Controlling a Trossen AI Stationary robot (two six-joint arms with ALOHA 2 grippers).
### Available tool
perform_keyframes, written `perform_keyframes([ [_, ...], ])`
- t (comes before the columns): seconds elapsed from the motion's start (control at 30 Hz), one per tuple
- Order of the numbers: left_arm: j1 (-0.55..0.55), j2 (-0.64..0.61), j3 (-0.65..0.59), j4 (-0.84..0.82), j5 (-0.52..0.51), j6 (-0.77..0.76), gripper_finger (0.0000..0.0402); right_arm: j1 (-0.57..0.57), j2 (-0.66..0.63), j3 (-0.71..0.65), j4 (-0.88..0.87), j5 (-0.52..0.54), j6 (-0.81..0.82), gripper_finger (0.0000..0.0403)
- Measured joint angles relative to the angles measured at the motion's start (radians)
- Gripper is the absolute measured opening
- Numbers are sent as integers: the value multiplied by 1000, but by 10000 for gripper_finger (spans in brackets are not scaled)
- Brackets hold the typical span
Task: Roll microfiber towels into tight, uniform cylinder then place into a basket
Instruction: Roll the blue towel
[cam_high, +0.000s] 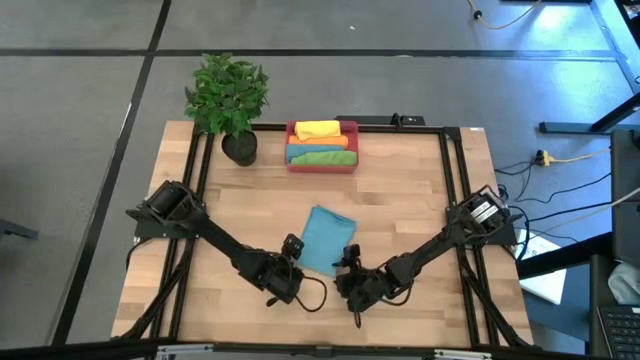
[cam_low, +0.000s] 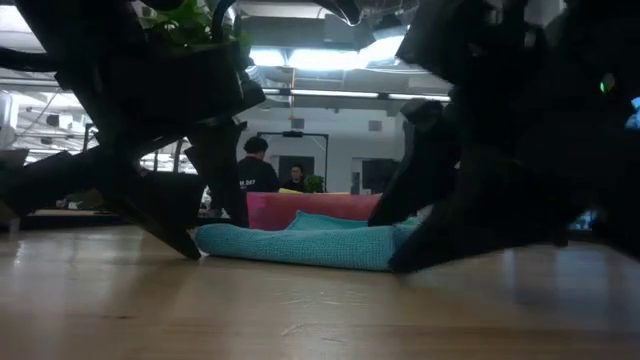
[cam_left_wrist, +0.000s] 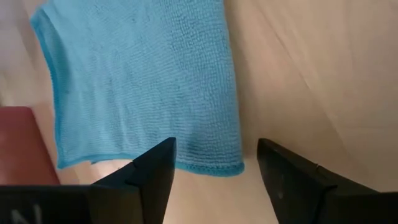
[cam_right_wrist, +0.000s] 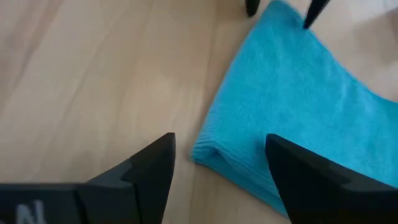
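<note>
Wooden planking carries the whole scene. Between and just ahead of the spread fingers of the left gripper, the hemmed near edge of the teal towel is seen lying on the boards, touched by neither finger. The right gripper is likewise held spread, a folded corner of the same towel just ahead of its fingers, ungripped. Farther out, the basket is seen already holding yellow, orange, green and blue rolls, beside a potted plant. Rolling appears not yet begun on this cloth; a pinch on its near edge by both grippers is probably called for next.
</note>
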Motion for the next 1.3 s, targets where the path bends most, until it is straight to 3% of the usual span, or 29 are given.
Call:
perform_keyframes([
  [0.33,21,14,-1,8,-18,73,206,2,46,4,8,65,-30,222],
  [0.7,42,45,-1,26,-10,90,123,1,50,2,1,66,-43,168],
  [0.9,22,26,-6,16,81,-58,19,18,56,40,-59,65,63,82],
  [1.0,-7,-1,-7,6,114,-176,8,30,58,85,-123,57,117,19],
  [1.3,-129,-92,-8,9,261,-373,1,70,56,160,-146,-3,229,5],
])
